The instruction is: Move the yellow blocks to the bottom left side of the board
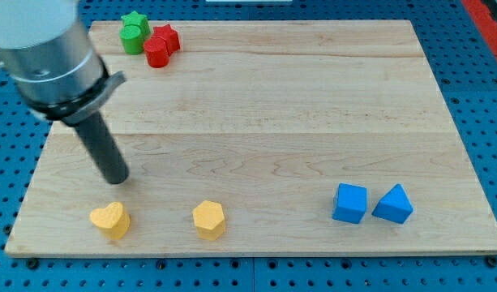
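Observation:
A yellow heart-shaped block (110, 220) lies near the board's bottom left corner. A yellow hexagonal block (208, 220) lies to its right, along the bottom edge. My tip (117, 178) rests on the board just above the yellow heart block, a small gap away, and up-left of the hexagonal block. The rod rises from it to the view's upper left.
A green star block (134, 23), a green cylinder (132, 39), a red star block (165, 37) and a red cylinder (156, 54) cluster at the top left. A blue cube (349, 203) and a blue triangular block (393, 204) sit at the bottom right. The wooden board (313, 113) lies on blue pegboard.

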`<state>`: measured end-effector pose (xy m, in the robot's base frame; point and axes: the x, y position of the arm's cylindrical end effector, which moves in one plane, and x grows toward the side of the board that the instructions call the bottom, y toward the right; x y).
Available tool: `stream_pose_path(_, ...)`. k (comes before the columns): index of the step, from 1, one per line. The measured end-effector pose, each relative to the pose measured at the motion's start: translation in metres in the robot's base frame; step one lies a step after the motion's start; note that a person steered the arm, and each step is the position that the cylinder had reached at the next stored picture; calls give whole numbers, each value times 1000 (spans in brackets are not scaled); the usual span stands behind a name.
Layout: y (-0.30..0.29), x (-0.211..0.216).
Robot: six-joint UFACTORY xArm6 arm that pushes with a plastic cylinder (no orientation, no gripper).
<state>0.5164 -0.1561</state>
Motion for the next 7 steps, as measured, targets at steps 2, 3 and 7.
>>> stream_pose_path(2,182,5)
stream_pose_path(3,203,48)
stream_pose_path(7,14,65)
